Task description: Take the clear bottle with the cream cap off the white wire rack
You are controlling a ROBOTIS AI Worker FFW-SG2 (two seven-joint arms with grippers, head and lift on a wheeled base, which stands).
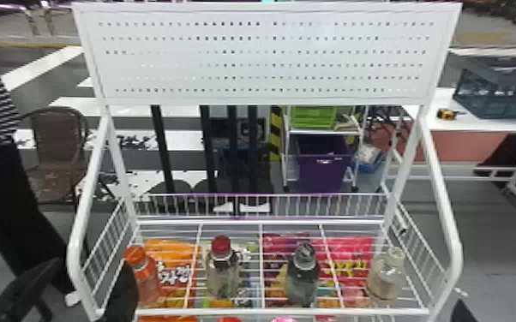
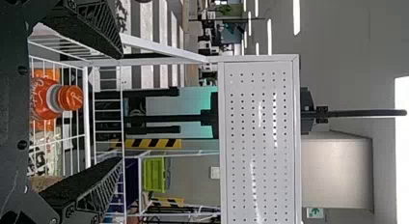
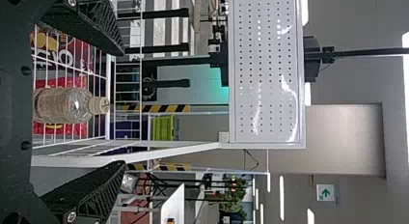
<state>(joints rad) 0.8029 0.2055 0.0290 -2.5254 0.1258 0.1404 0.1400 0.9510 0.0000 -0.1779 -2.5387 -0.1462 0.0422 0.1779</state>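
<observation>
The clear bottle with the cream cap point(image 1: 385, 276) stands upright in the rightmost section of the white wire rack point(image 1: 265, 311). At the head view's bottom right, my right gripper point(image 1: 499, 305) shows only its fingertips, outside the rack's right side. In the right wrist view the clear bottle point(image 3: 65, 105) lines up between the spread fingers of my right gripper point(image 3: 123, 108), farther off and untouched. My left gripper point(image 1: 92, 269) is at the rack's front left corner, one finger beside the orange-capped bottle point(image 1: 143, 276). The left wrist view shows my left gripper point(image 2: 121, 107) open and holding nothing.
A red-capped bottle point(image 1: 223, 272) and a dark bottle point(image 1: 303, 274) stand between the end bottles. Bright snack bags point(image 1: 349, 257) lie beneath the shelf wires. White side rails point(image 1: 443, 201) flank the shelf, and a perforated white panel point(image 1: 261, 55) rises behind.
</observation>
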